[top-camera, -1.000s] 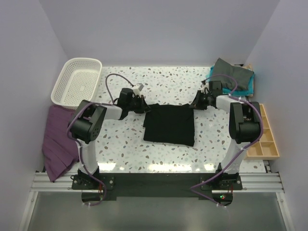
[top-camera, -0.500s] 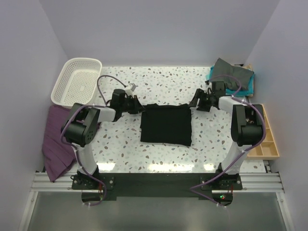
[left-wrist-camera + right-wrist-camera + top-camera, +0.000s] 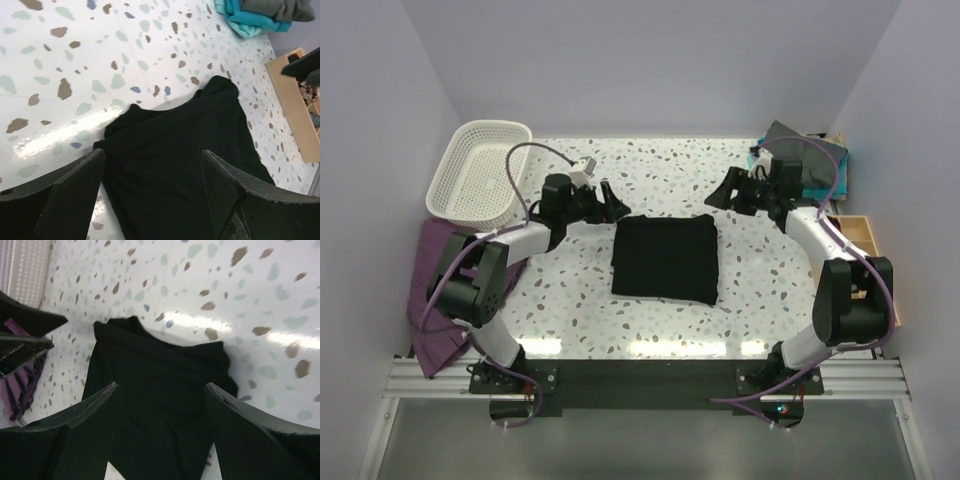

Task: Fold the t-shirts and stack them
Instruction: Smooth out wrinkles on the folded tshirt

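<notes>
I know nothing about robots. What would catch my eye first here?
A folded black t-shirt lies in the middle, the left claw and right claw hanging open just past its far corners. A white lattice basket sits at the far left; a dark grey t-shirt lies on a teal t-shirt at the far right.

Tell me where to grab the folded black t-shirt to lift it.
Probably best to pinch the black t-shirt at its two far corners, coming down from the far side. It lies flat as a folded rectangle, and those corners bunch up slightly, offering layered fabric.
</notes>
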Available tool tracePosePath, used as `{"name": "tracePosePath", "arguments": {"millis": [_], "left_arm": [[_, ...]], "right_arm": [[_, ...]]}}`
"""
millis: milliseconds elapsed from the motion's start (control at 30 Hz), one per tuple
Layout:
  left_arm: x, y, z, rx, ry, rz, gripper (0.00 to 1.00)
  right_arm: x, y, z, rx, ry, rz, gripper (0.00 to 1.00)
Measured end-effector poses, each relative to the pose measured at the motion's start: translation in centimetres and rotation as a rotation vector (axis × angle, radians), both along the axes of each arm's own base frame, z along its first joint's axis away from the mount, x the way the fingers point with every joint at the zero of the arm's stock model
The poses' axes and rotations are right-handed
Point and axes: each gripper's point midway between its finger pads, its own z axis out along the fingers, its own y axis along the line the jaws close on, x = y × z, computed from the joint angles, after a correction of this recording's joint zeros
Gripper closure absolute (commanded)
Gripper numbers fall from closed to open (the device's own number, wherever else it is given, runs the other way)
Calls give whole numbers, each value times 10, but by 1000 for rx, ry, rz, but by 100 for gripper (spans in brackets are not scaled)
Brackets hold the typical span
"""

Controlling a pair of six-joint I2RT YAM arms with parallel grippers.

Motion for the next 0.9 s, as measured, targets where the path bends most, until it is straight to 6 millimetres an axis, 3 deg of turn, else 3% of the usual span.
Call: {"name": "tracePosePath", "arguments": {"millis": [133, 233, 367, 467, 600, 700, 900], "left_arm": [[-17, -23, 18, -32, -30, -73, 17], [-48, -48, 16, -54, -5, -158, 17], [-102, -73, -4, -72, 71, -262, 17], [-137, -75, -31, -63, 158, -297, 18], [-157, -65, -62, -47, 253, -281, 19], [-155, -65, -61, -59, 242, -270, 19], [-155, -60, -39, -31, 196, -242, 18]], "right_arm": [[-31, 38, -28, 44, 91, 125, 30], [-67, 60, -61, 75, 205, 199, 30], [-110, 68, -98, 90, 346, 227, 28], [-124, 65, -113, 73, 400, 208, 30], [-125, 64, -114, 69, 404, 203, 29], [-125, 65, -107, 68, 385, 210, 26], [-120, 73, -45, 81, 218, 247, 26]]}}
